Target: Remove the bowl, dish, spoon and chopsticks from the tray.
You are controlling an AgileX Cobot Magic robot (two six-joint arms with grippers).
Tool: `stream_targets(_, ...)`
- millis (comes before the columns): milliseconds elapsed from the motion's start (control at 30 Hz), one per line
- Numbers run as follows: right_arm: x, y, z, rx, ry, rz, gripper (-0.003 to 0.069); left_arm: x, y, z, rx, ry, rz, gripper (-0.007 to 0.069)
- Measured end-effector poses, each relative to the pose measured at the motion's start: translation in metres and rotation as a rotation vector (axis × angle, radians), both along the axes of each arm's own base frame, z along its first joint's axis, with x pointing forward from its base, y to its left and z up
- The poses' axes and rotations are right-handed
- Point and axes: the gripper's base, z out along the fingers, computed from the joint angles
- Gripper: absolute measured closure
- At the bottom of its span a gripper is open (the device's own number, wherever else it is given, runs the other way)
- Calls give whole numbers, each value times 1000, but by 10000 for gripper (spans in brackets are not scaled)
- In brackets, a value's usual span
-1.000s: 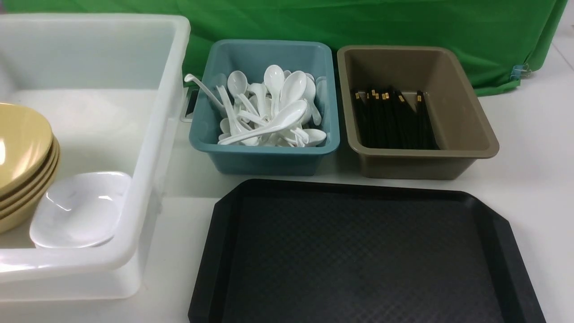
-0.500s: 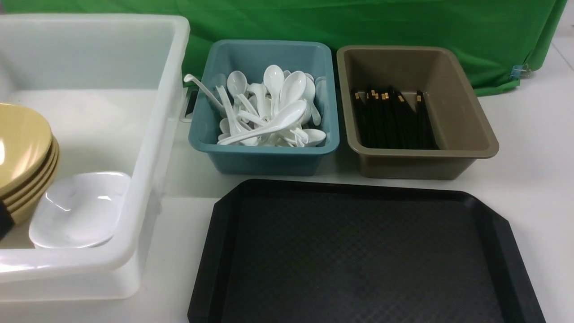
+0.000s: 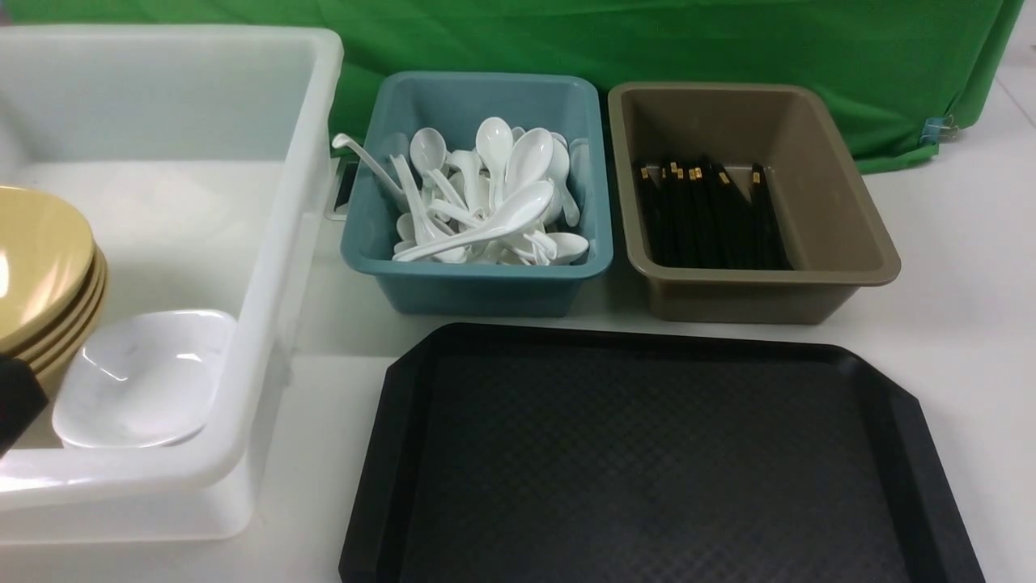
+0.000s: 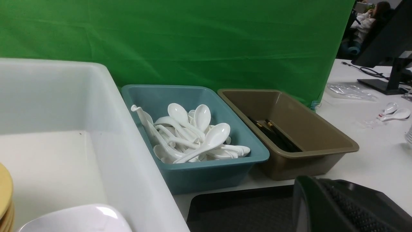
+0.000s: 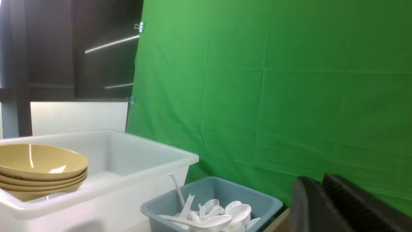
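The black tray [image 3: 647, 453] lies at the front centre with nothing on it; it also shows in the left wrist view [image 4: 238, 209]. Stacked mustard bowls [image 3: 40, 275] and a white dish [image 3: 142, 380] sit in the white tub [image 3: 267, 267]. White spoons [image 3: 486, 202] fill the blue tub [image 3: 477, 279]. Black chopsticks [image 3: 708, 214] lie in the brown tub [image 3: 769, 291]. My left gripper [image 3: 12, 401] shows as a dark tip at the left edge, in front of the bowls; in its wrist view [image 4: 309, 182] the fingers are together and empty. My right gripper [image 5: 317, 178] is slightly open and empty, raised above the tubs.
A green cloth [image 3: 647, 40] hangs behind the tubs. Bare white table [image 3: 971, 243] lies to the right of the brown tub. Loose spoons [image 4: 394, 112] and a monitor stand [image 4: 386, 83] are further off to the right.
The dark tip of my left gripper has come into the front view at the left edge and gone down in front of the bowl stack. My right gripper has also come down and turned. Nothing else has moved.
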Motion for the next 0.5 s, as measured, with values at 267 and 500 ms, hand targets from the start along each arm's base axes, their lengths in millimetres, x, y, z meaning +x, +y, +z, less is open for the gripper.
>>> stream_targets(267,0,0,0,0,0,0,595,0,0,0,0,-1,0,641)
stream_targets(500,0,0,0,0,0,0,585,5,4,-14,117,-35,60,641)
